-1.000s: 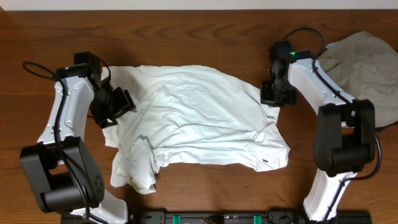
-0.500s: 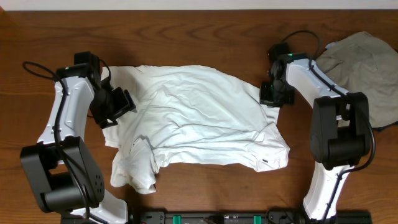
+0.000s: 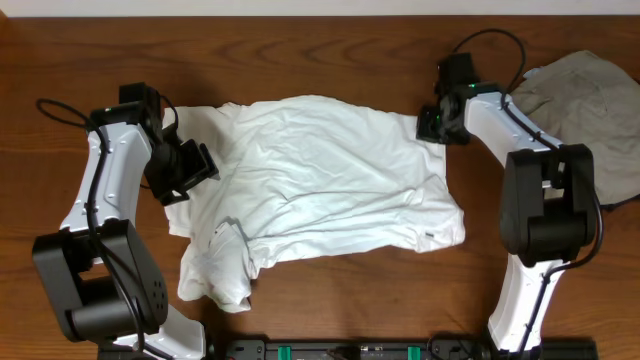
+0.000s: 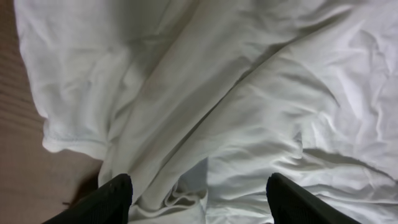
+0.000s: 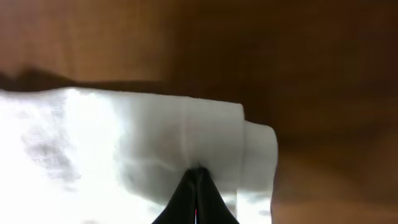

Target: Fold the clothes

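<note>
Presently: white shirt [image 3: 320, 190] spread on the table [image 3: 330, 40], gripped at one corner.
Overhead: the shirt lies rumpled across the table's middle; the left claw [image 3: 185, 170] sits at its left edge, the right claw [image 3: 432, 125] at its upper right corner; a grey garment [image 3: 590, 100] lies bunched at the far right. Left wrist: the left claw [image 4: 199, 199] stands with fingers spread wide over creased shirt [image 4: 249, 93] cloth. Right wrist: the right claw [image 5: 196, 190] is pinched tight on the shirt's folded hem [image 5: 186, 137], bare table [image 5: 311, 62] beyond.
</note>
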Controlling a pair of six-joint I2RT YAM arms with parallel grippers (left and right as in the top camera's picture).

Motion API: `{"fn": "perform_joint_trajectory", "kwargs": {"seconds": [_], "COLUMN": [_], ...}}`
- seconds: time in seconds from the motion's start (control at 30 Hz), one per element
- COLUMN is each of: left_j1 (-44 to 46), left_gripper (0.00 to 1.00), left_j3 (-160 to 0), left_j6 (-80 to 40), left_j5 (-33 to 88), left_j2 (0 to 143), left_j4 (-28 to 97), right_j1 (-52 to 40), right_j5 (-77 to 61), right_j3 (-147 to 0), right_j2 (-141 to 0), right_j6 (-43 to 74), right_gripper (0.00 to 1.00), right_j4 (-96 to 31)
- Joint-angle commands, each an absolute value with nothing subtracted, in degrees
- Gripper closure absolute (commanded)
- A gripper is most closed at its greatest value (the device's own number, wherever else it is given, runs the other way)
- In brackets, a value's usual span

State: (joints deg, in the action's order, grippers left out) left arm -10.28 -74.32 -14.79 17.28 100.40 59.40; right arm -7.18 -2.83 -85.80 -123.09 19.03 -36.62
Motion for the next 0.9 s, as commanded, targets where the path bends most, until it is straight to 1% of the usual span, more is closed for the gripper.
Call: {"fn": "perform_joint_trajectory", "kwargs": {"seconds": [0.0,0.07,0.23,0.43,0.63,0.87], "left_j1": [-10.15,-10.13,-10.09,-7.64,-4.54,-4.21], "left_gripper": [0.29,0.29,0.29,0.29,0.29,0.29], "left_j3": [-74.04,-74.04,-74.04,-74.04,-74.04,-74.04], "left_j6": [-14.63,-14.63,-14.63,-14.63,-14.68,-14.66], "left_j5": [17.56,18.09,24.45,25.08,24.99,24.8], "left_j2": [100.62,100.64,100.68,102.78,108.27,113.95], "left_j4": [57.49,55.4,50.72,46.06,41.25,36.29], "right_j1": [-4.36,-2.87,1.43,5.34,6.02,5.96], "right_j5": [0.23,0.21,0.21,-0.12,-0.84,-0.3], "right_j3": [-84.33,-84.33,-84.53,-86.19,-89.03,-90.48], "right_j2": [-130.54,-132.05,-134.08,-134.1,-134.1,-134.1], "right_j6": [19.68,19.73,19.86,19.35,17.04,17.04], "right_gripper": [0.99,0.99,0.99,0.99,0.99,0.99], "right_j4": [-33.93,-32.4,-30.35,-30.02,-31.11,-33.08]}}
